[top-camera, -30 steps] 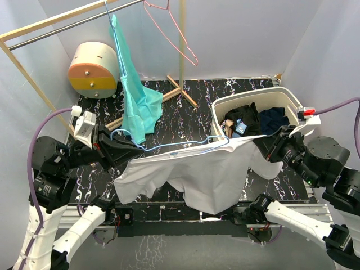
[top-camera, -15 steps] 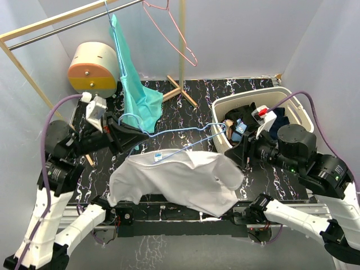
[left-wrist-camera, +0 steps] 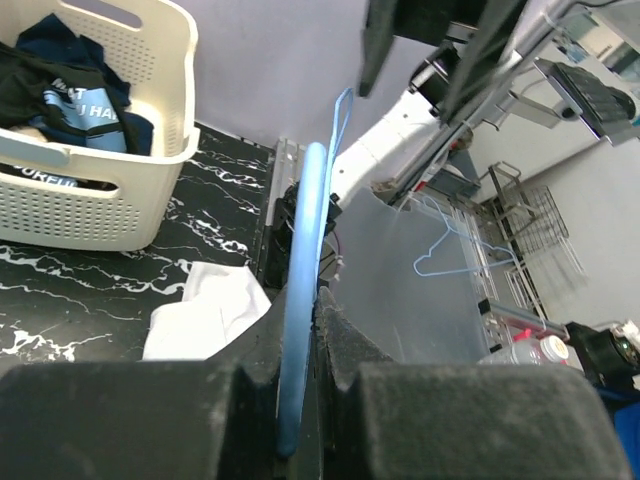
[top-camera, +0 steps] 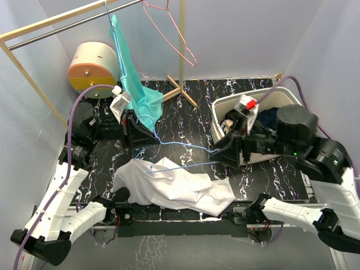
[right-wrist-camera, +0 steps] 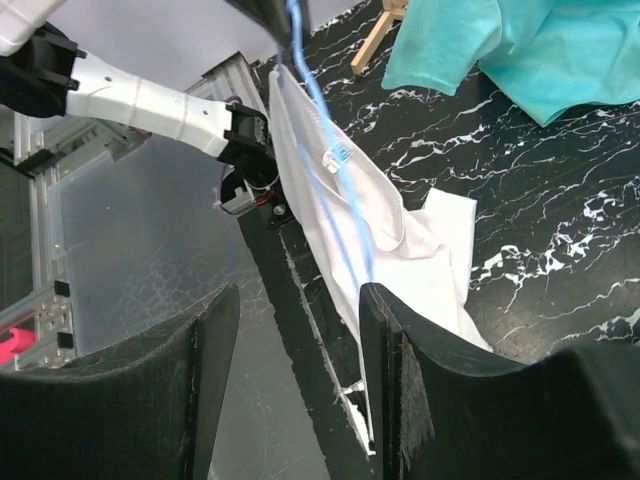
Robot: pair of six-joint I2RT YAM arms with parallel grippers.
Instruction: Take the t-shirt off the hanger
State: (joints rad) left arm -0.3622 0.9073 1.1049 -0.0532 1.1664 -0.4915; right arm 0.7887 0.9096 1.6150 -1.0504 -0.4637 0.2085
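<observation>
The white t-shirt [top-camera: 171,188] hangs by one side from the hanger, the rest down on the black marbled table near its front edge, also in the right wrist view [right-wrist-camera: 345,215] and the left wrist view [left-wrist-camera: 205,315]. My left gripper [top-camera: 140,129] is shut on the thin blue hanger [top-camera: 188,147], whose wire sits between the jaws [left-wrist-camera: 298,340]. The hanger slants down to the right, its lower wire crossing the shirt's collar; one side of the hanger is still inside. My right gripper [top-camera: 220,154] [right-wrist-camera: 295,345] stands open above the shirt, with the blue wire [right-wrist-camera: 335,195] ending at its right finger [right-wrist-camera: 405,375].
A teal shirt [top-camera: 138,98] hangs from the wooden rack [top-camera: 181,45] beside a bare pink hanger [top-camera: 171,28]. A white laundry basket [top-camera: 228,104] of dark clothes stands at the right, behind my right arm. A cream and orange drum [top-camera: 93,67] sits back left.
My right gripper opened and let go of the t-shirt, which dropped partly onto the table. My left gripper carried the hanger down and back; the right arm swung left.
</observation>
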